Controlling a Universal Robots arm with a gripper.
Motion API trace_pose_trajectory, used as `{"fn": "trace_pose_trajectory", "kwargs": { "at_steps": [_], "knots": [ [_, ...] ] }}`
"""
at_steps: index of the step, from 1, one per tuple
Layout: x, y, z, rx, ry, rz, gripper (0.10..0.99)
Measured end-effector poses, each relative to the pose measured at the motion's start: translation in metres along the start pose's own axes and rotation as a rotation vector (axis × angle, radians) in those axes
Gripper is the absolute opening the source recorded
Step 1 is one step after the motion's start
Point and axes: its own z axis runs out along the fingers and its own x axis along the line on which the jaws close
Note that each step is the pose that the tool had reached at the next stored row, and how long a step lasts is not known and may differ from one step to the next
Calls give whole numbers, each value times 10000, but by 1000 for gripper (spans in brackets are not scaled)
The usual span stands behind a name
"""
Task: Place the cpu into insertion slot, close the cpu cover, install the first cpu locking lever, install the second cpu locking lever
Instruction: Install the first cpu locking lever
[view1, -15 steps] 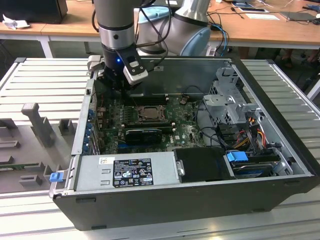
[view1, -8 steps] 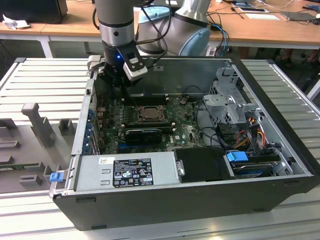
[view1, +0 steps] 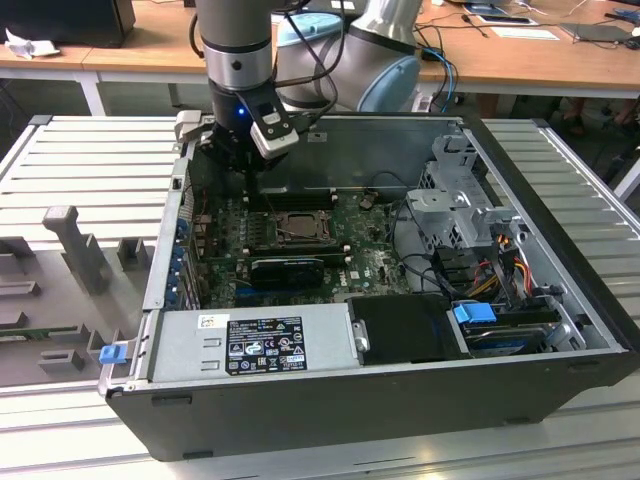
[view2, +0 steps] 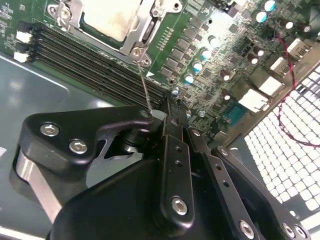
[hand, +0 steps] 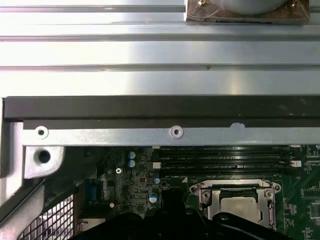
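Open computer case (view1: 400, 400) lies on a slatted metal counter (view1: 90, 150), and the arm reaches in over the green board (view2: 170, 45).

- The cpu (view2: 112, 17) sits in the insertion slot (view1: 295, 226), pale face up. The cpu cover (view2: 142, 32) lies flat around it, framing it.
- A thin wire locking lever (view2: 143, 82) runs from the cover's corner, across the memory slots (view2: 90, 55), to the gripper (view2: 165, 114).
- The gripper is drawn together with no gap showing. The lever's free end meets the tips; I cannot tell whether it is pinched or only touched.

Handling, as judged:
- The cpu is light, rigid and slick-faced, with a delicate underside. It is best held by its edges, never pressed on the face.
- The lever is springy steel wire, stiff but prone to slipping off smooth pads. The best purchase is near its free end.
- The cover is thin sheet metal and bends if forced.
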Motion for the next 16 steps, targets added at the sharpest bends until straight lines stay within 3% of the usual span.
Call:
{"fn": "trace_pose_trajectory", "kwargs": {
  "at_steps": [16],
  "knots": [
    [-118,6,47,0,0,0,106]
  ]
}}
